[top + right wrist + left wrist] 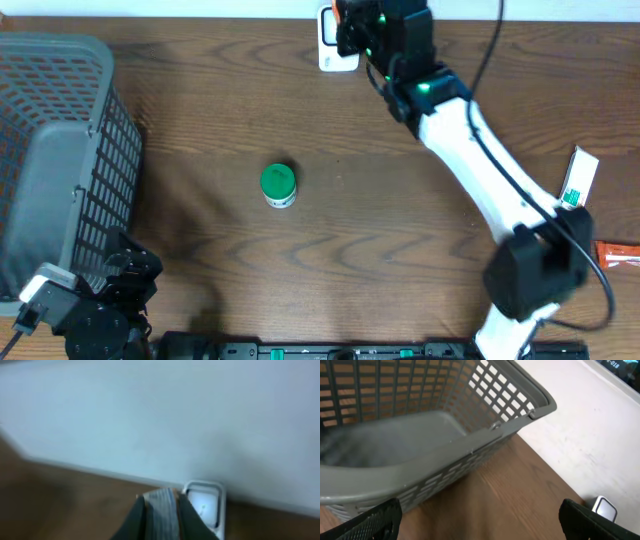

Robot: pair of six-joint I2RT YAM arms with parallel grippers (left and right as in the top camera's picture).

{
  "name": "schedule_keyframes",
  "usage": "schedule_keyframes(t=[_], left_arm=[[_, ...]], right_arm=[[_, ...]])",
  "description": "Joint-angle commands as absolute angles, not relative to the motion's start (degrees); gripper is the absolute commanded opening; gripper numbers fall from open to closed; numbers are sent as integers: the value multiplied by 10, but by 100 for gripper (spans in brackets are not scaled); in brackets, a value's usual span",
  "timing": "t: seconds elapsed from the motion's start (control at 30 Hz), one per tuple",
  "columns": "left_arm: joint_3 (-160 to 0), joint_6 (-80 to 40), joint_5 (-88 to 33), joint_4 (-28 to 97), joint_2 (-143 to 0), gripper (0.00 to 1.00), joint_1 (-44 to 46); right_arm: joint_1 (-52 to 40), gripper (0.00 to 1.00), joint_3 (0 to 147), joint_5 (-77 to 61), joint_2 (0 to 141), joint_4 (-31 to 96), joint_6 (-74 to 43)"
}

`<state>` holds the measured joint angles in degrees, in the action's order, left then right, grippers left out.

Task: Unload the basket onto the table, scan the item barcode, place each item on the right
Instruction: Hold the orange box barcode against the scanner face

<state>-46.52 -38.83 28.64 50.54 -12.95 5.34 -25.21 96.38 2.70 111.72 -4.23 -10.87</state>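
Grey flat item [162,512] sits clamped in the right gripper [161,501] beside the white scanner [205,506]. Left gripper [480,522] gapes wide near the mesh basket [470,446].

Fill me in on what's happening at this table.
The right arm is stretched to the far edge of the table, its right tool shut on a thin flat item. It holds the item close to a small white device, apparently the scanner. The left tool is open and empty, parked beside the grey basket. A green-capped jar sits alone mid-table, untouched.
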Motion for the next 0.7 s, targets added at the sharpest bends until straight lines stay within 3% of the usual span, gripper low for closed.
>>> schedule_keyframes(t=[0.0,0.27,0.67], left_arm=[[-465,-389,290,506,-128,98,51],[-465,-389,290,506,-128,98,51],[-465,-389,290,506,-128,98,51]], right_arm=[[-251,1,966,91,1178,-132,-46],[-234,1,966,97,1327,-394,-25],[-213,1,967,98,1433,-498,-34]])
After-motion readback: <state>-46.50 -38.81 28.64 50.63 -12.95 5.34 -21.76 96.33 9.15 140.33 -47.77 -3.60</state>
